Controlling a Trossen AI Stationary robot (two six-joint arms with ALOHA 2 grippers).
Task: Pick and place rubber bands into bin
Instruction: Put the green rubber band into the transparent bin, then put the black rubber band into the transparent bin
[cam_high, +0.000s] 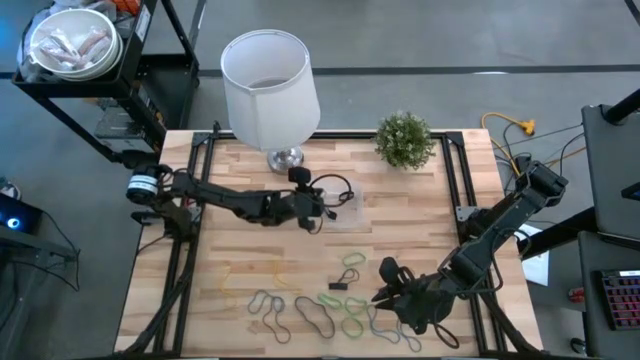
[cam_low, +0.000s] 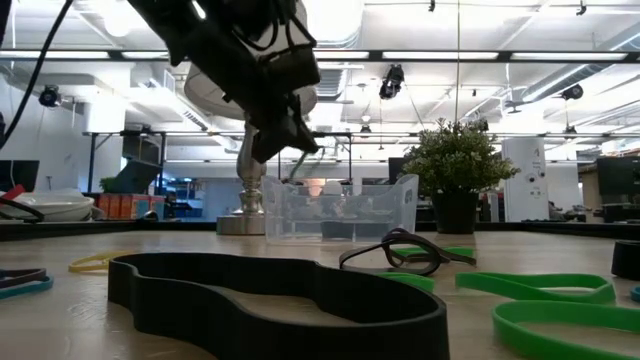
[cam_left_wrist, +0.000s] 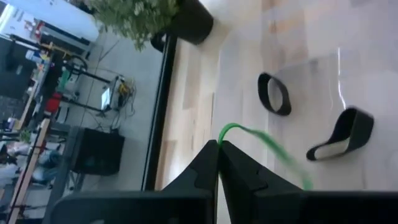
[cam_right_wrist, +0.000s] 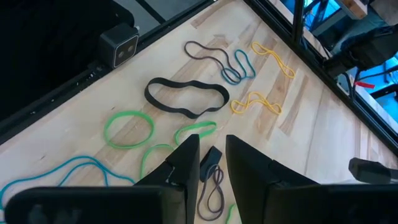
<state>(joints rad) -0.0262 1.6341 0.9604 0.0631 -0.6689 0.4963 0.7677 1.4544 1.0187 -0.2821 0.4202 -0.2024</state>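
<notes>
A big open lab or workshop: exposed ceiling pipes and strip lights (cam_low: 520, 75), black equipment carts (cam_high: 90, 90), loose cables (cam_high: 520, 135) on the floor, workbenches beyond the wooden table (cam_high: 250, 260).

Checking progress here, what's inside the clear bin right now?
The bin holds two dark rubber bands. The left gripper, shut on a green band, hovers above it and may cover others.
</notes>
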